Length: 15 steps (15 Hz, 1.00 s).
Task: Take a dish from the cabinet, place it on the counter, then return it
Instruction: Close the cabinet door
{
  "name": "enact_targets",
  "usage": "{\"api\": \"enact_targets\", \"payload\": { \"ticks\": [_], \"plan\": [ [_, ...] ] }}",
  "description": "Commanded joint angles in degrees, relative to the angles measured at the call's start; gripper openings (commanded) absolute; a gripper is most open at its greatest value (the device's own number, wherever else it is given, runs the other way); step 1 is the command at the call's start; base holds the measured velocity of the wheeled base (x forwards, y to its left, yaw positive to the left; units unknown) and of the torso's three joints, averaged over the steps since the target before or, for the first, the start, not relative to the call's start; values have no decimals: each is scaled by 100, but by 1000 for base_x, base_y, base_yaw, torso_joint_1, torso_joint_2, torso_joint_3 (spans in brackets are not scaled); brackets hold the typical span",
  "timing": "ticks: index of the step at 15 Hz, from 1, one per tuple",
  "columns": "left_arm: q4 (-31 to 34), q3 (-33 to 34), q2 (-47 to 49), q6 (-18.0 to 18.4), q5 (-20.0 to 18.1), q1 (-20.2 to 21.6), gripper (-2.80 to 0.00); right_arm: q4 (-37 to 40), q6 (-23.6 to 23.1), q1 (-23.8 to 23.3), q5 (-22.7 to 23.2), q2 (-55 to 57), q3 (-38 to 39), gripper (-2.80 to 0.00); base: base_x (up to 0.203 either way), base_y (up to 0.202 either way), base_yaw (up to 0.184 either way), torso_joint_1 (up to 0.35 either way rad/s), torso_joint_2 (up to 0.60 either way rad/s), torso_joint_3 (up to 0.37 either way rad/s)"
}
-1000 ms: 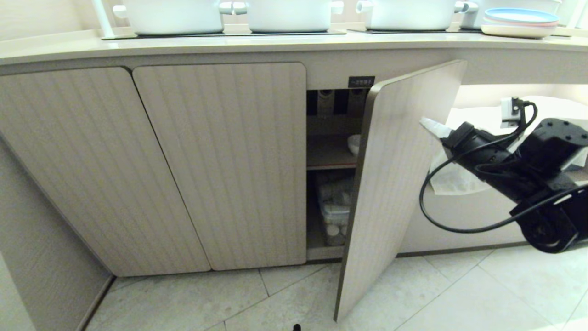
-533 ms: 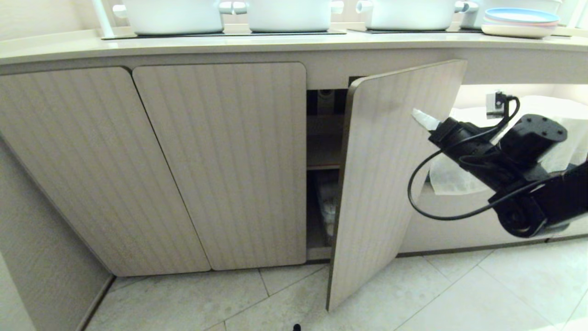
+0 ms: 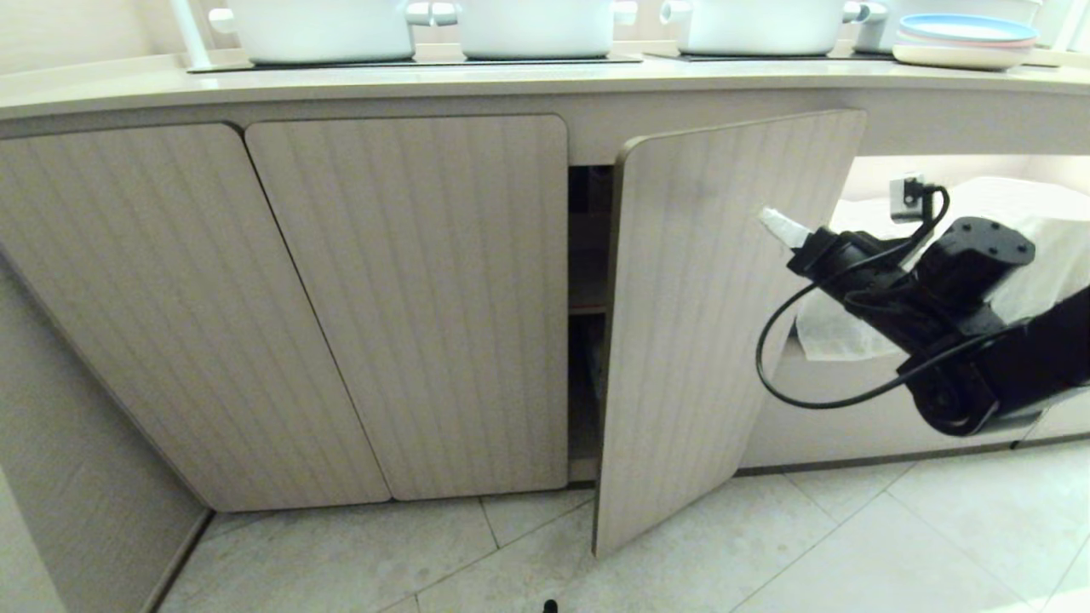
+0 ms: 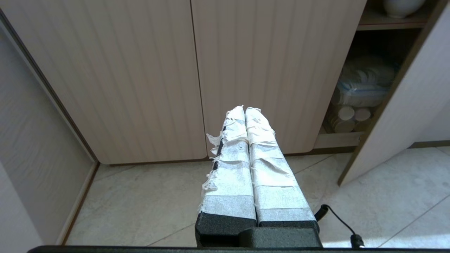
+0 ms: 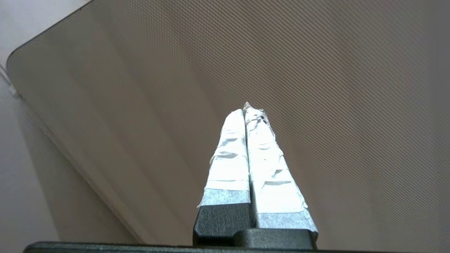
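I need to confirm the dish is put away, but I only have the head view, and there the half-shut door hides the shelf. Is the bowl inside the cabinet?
Observer: Yes. The left wrist view shows the white bowl standing on the upper shelf inside the cabinet.
Operator: Is the right gripper holding anything at the door?
Observer: No. In the right wrist view the right gripper is shut and empty, with its tips aimed at the cabinet door. I cannot tell if they touch it.
Operator: And the left gripper?
Observer: The left gripper is shut and empty, low over the floor tiles, facing the closed doors.
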Motion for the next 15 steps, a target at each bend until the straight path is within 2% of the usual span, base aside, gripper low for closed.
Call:
{"api": "enact_targets", "payload": {
  "ticks": [1,9,15],
  "plan": [
    [-4,0,-2,2,1,0,-280,-38,-40,-20,20,-187,179,-280,0,0,0,0,0,0],
    [-4,0,-2,-6,1,0,-280,359,-983,-15,25,-2044,1919,-280,0,0,0,0,0,0],
    [-4,0,-2,2,1,0,-280,1204,-2176,-61,-40,-4155,3875,-280,0,0,0,0,0,0]
  ]
}}
